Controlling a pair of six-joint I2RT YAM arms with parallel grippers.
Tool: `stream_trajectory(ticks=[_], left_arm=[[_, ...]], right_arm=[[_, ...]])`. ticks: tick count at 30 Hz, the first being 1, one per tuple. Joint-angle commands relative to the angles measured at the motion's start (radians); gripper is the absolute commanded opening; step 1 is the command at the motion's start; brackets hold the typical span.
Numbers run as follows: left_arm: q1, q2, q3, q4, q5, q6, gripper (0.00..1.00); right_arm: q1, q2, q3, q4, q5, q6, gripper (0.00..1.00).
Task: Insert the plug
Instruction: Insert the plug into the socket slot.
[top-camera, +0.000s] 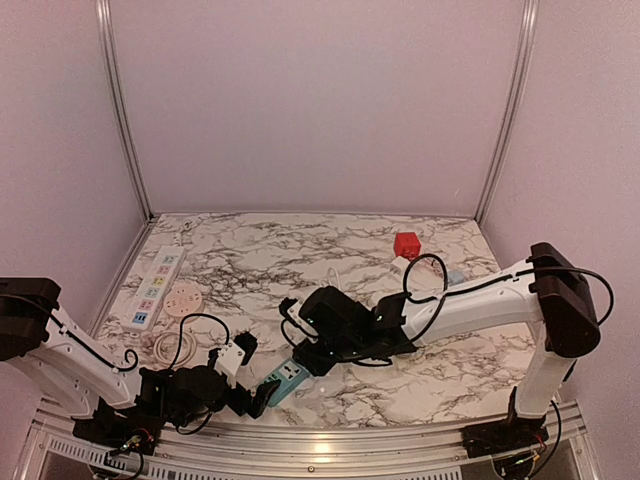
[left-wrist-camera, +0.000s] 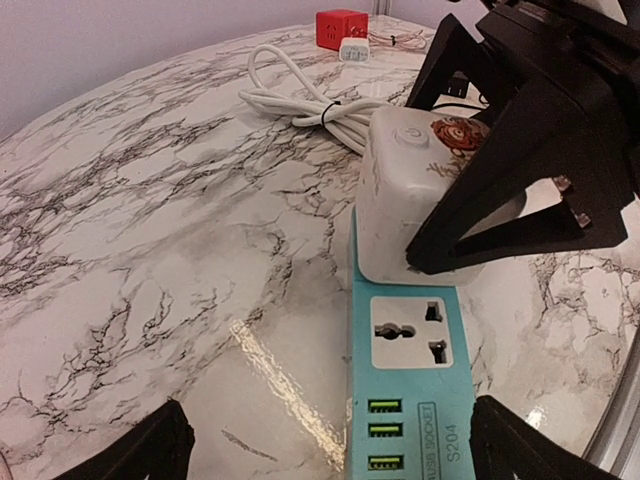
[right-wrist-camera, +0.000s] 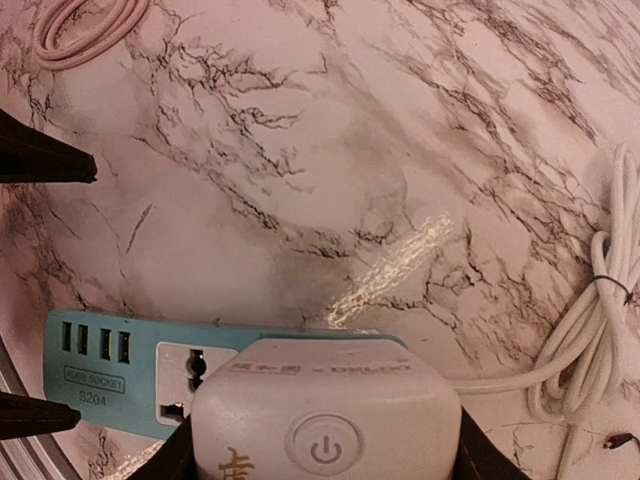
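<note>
A white cube plug (left-wrist-camera: 405, 190) with a power button on top (right-wrist-camera: 325, 420) stands on the teal power strip (left-wrist-camera: 410, 400), over its far socket. Its underside meets the strip's face and its pins are hidden. My right gripper (right-wrist-camera: 320, 455) is shut on the plug's sides, its black fingers (left-wrist-camera: 520, 150) flanking the cube. One free universal socket (left-wrist-camera: 410, 332) and several USB ports lie in front of the plug. My left gripper (left-wrist-camera: 335, 445) is open, low at the strip's near end (top-camera: 285, 380), one fingertip on each side and apart from it.
The teal strip's white cable (left-wrist-camera: 300, 100) lies bundled behind it. A red cube (top-camera: 407, 244) sits at the back. A white multi-socket strip (top-camera: 157, 285), a round white disc (top-camera: 184, 298) and a coiled cable (top-camera: 165, 345) lie at the left. The table's front edge is close.
</note>
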Motion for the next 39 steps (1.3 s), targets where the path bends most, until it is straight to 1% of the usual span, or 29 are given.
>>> stream_trajectory(ticks=[1, 7, 14, 18, 26, 29, 33, 34, 35, 39], left_arm=[[-0.004, -0.006, 0.003, -0.017, -0.026, -0.005, 0.99], [-0.003, -0.022, -0.007, -0.017, -0.036, -0.004, 0.99], [-0.004, -0.021, -0.007, -0.015, -0.033, -0.008, 0.99], [-0.004, -0.017, -0.006, -0.014, -0.038, -0.007, 0.99], [-0.004, -0.02, -0.008, -0.013, -0.041, -0.006, 0.99], [-0.004, -0.02, -0.009, -0.012, -0.038, -0.009, 0.99], [-0.004, -0.023, -0.012, -0.012, -0.043, -0.008, 0.99], [-0.004, -0.021, -0.012, -0.01, -0.043, -0.007, 0.99], [-0.004, -0.018, -0.01, -0.008, -0.041, -0.007, 0.99], [-0.004, -0.001, -0.004, -0.004, -0.037, -0.008, 0.99]], right_arm=[[-0.003, 0.084, -0.02, -0.06, -0.027, -0.003, 0.0], [-0.003, 0.031, -0.039, -0.038, -0.009, -0.001, 0.0], [-0.003, 0.001, -0.054, -0.023, 0.005, 0.005, 0.18], [0.001, -0.01, -0.059, -0.016, 0.004, 0.003, 0.26], [0.003, -0.071, -0.091, 0.021, 0.009, -0.005, 0.32], [0.003, -0.103, -0.113, 0.048, 0.012, -0.007, 0.36], [0.002, -0.139, -0.133, 0.073, 0.008, -0.013, 0.38], [0.003, -0.147, -0.138, 0.077, 0.007, -0.014, 0.46], [0.004, -0.156, -0.143, 0.084, 0.007, -0.015, 0.48], [0.004, -0.183, -0.161, 0.111, 0.007, -0.017, 0.5]])
